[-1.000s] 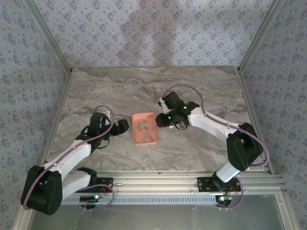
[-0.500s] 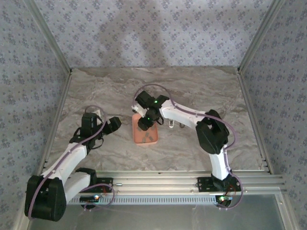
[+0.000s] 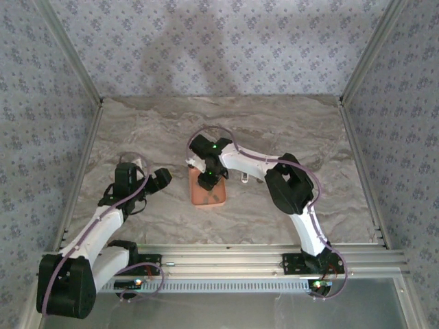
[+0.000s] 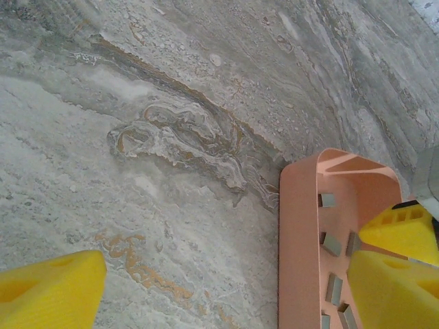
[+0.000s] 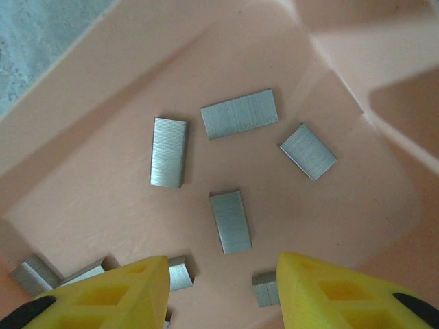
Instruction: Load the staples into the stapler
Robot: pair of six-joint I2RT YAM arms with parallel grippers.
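Note:
Several grey staples [image 5: 230, 221] lie scattered flat on the floor of the salmon tray [image 5: 82, 164]. My right gripper [image 5: 223, 288] hangs open just above them. One strip lies just ahead of the gap, and a short piece [image 5: 180, 272] sits by each fingertip; nothing is between the fingers. From above, the right gripper [image 3: 208, 179] is over the tray [image 3: 212, 200]. A tiny pale thing [image 3: 244, 179] right of the tray looks like the stapler, partly under the right arm. My left gripper [image 3: 163, 179] stands wide open and empty left of the tray [image 4: 298, 240].
The marble tabletop [image 3: 137, 137] is walled by patterned panels at the back and sides. A metal rail [image 3: 226, 264] runs along the near edge. The right arm's links [image 3: 291, 185] arch over the table right of the tray.
My right arm has swung left, from the table beside the tray to over the tray and low above the staples. The left gripper has drawn back slightly to the left.

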